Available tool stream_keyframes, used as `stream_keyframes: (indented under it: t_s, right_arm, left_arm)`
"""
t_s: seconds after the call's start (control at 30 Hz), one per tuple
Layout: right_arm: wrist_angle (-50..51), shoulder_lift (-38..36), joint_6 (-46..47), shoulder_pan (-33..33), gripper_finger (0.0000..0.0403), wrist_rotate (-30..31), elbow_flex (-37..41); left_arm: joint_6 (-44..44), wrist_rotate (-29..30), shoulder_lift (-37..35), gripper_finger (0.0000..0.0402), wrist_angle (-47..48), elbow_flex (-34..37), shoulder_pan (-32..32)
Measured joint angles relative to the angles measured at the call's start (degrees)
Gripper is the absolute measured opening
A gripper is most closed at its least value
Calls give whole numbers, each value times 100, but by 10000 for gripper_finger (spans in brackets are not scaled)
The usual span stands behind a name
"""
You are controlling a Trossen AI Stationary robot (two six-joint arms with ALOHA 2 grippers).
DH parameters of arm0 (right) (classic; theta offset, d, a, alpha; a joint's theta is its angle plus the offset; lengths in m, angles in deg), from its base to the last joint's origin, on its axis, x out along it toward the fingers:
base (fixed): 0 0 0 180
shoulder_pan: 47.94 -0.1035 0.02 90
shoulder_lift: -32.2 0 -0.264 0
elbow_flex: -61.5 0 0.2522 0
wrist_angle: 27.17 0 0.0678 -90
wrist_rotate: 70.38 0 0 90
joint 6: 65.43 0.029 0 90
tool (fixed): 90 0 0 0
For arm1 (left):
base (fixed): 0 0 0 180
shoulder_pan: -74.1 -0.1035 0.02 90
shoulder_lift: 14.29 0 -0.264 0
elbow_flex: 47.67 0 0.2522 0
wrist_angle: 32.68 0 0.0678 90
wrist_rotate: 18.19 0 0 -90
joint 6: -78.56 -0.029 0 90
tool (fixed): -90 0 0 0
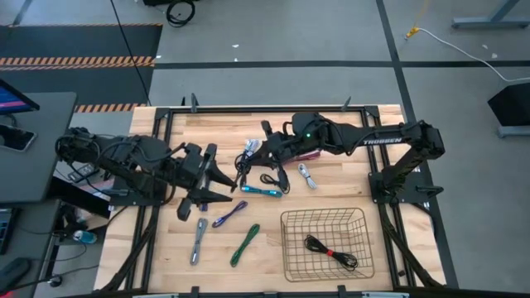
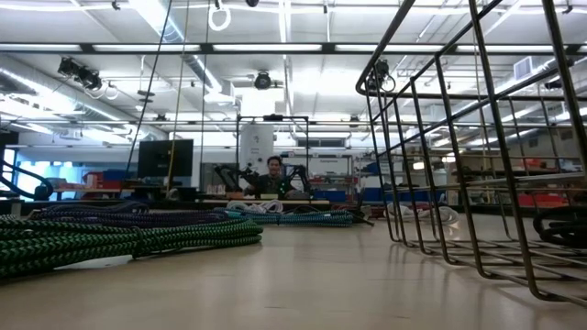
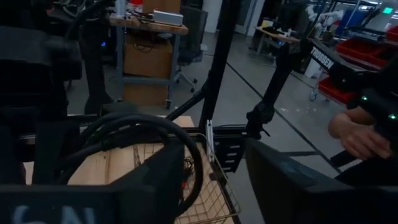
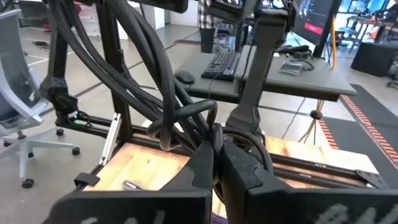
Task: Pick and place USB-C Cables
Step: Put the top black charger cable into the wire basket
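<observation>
My right gripper [image 4: 214, 149] reaches in from the table's right and is shut on a black USB-C cable [image 4: 186, 118], held up over the table's middle [image 1: 246, 170]. My left gripper [image 3: 214, 180] faces it from the left [image 1: 225, 180], open. The black loop [image 3: 155, 124] curves around one of its fingers; whether they touch, I cannot tell. On the wood lie blue [image 1: 263, 191], purple [image 1: 229, 214], green [image 1: 244, 244], grey [image 1: 199, 240] and silver-white [image 1: 307, 175] cables. A black cable with a red tie [image 1: 331, 251] lies in the basket. My right gripper pinches a bend of the black cable's loop [image 4: 208, 127] between its two fingers. The fingers come about level from the table's right side. The cable is lifted clear of the table, and its loop stands out beyond the fingertips toward my left gripper.
The brass-coloured wire basket [image 1: 327, 244] stands at the near right and fills the right of the low view [image 2: 477, 137]. More cables lie under the right arm at the far middle [image 1: 251, 147]. A person's hand [image 3: 364, 134] shows beyond the table.
</observation>
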Motion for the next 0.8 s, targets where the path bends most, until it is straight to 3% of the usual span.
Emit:
stream_keyframes:
  t_s: [0.17,0.33,0.63,0.8]
  right_arm:
    - [60,-2,-162,211,14,130,-2]
    - [307,-101,-302,505,14,352,-2]
    - [368,-665,-331,555,14,568,0]
    - [551,-1051,-146,330,14,505,0]
  left_arm:
    - [-4,389,0,224,128,0,0]
    - [-14,917,-4,235,523,0,-6]
    - [-290,2867,-9,236,1251,0,-294]
    - [-755,2966,-11,236,1249,0,-701]
